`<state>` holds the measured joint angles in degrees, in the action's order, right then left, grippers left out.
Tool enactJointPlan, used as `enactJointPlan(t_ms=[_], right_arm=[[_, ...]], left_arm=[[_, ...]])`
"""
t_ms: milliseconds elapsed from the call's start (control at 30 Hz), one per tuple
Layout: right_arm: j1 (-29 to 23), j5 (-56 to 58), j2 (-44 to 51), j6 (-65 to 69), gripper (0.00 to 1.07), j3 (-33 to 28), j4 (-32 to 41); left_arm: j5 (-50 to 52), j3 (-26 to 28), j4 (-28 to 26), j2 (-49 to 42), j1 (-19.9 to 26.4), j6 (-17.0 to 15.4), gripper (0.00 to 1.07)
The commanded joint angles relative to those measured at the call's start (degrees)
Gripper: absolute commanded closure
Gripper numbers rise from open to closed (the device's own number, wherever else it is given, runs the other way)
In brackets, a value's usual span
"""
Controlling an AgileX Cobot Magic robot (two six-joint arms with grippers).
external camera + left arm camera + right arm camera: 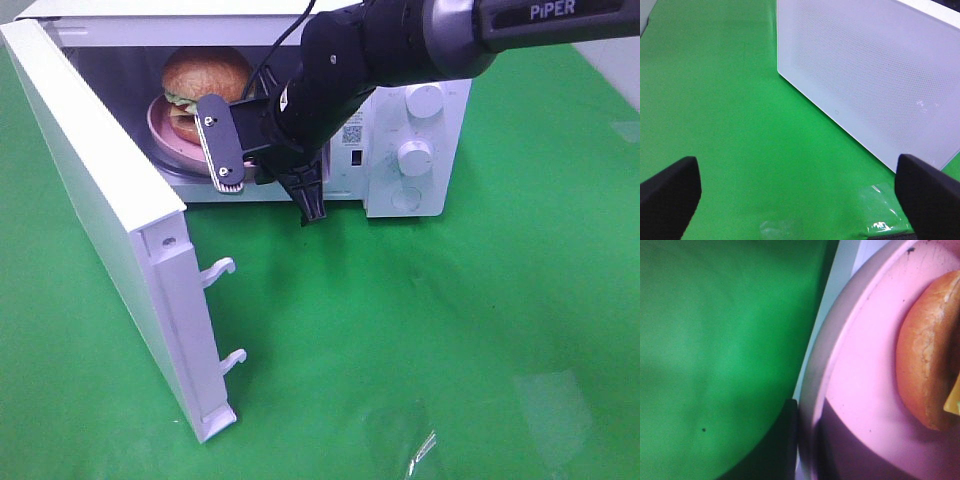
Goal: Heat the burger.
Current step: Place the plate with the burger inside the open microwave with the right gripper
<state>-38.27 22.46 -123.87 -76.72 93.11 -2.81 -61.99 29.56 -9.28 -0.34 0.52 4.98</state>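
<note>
Your tall burger with glossy golden buns (205, 78) sits on the round pink plate (157, 125) inside the open white microwave (430, 190), upper left of the high view. Your left hand (799, 195) is spread wide above the green counter (715, 100). Your right hand (272, 185) is at the plate's rim, and it grips it.

A robotics test bench was indicated: the counter was covered edge to edge by plain green cloth (480, 300), a white microwave (415, 150) was set near its far edge, and a black arm (400, 45) marked PiPER was seen.

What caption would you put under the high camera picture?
Burger on pink plate inside open microwave, robot arm at its opening.
</note>
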Motion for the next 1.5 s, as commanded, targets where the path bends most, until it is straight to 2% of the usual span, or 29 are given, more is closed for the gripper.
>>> enactJointPlan(t_ms=[33, 467, 1167, 1367, 1400, 1433, 1500], right_arm=[[0.97, -4.01, 0.00, 0.11, 1.07, 2.23, -0.11], [2.29, -3.84, -5.04, 0.11, 1.07, 8.08, -0.17], [1.43, -4.53, -7.51, -0.52, 1.04, 9.57, -1.20], [1.55, -6.42, -7.51, 3.84, 0.94, 9.57, -1.20], [1.60, -6.59, -7.51, 5.21, 0.89, 9.57, -1.26], [1.60, -6.59, -7.51, 5.21, 0.89, 9.57, -1.26], [1.60, -6.70, -7.51, 5.44, 0.79, 9.57, -1.38]], left_arm=[[0.63, -0.06, -0.29, -0.86, -0.29, -0.11, 0.09], [0.63, -0.06, -0.29, -0.86, -0.29, -0.11, 0.09], [0.63, -0.06, -0.29, -0.86, -0.29, -0.11, 0.09], [0.63, -0.06, -0.29, -0.86, -0.29, -0.11, 0.09], [0.63, -0.06, -0.29, -0.86, -0.29, -0.11, 0.09], [0.63, -0.06, -0.29, -0.86, -0.29, -0.11, 0.09], [0.63, -0.06, -0.29, -0.86, -0.29, -0.11, 0.09]])
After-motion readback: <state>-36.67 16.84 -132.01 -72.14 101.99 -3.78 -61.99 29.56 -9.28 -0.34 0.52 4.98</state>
